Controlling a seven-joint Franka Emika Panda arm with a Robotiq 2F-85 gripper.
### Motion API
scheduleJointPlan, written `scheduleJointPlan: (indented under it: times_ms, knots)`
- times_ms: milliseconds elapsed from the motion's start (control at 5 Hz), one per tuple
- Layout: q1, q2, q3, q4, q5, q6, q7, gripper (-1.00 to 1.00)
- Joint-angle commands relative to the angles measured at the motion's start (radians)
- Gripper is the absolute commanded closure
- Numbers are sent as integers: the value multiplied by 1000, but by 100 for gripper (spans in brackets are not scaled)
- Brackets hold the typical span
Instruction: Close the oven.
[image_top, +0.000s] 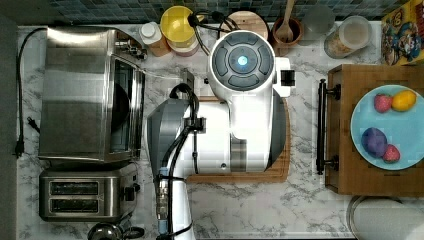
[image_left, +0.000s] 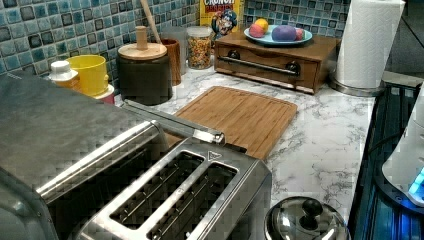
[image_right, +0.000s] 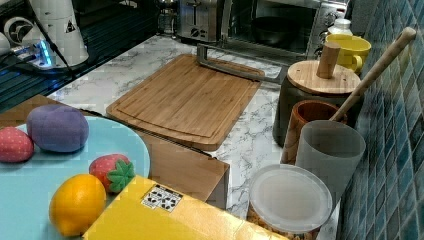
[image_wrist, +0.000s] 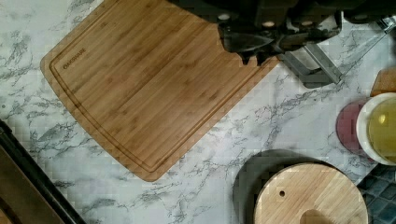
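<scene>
The oven (image_top: 90, 95) sits at the top view's left end of the marble counter (image_top: 305, 200), door (image_right: 235, 62) dropped open onto the cutting board (image_right: 187, 100) edge. Beside the oven, the gripper (image_wrist: 254, 44) hangs over the board; I cannot tell its finger state. A push off the handle bar probably slips, nudging the toaster (image_top: 85, 195) beside the oven. Blue tile backs everything.

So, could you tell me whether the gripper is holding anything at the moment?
Nothing, it seems: the gripper hovers beside the oven door's handle, not on it.
</scene>
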Motion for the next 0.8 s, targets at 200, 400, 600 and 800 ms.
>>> scheduleJointPlan:
  times_ms: [200,400,600,800]
  knots:
    - [-16,-56,-7,-149,65,101,-136,100]
    - [-42,-114,-25,-294,160,191,-287,100]
    - [-49,-182,-60,-424,265,278,-464,100]
    - [-50,-196,-90,-487,395,313,-669,100]
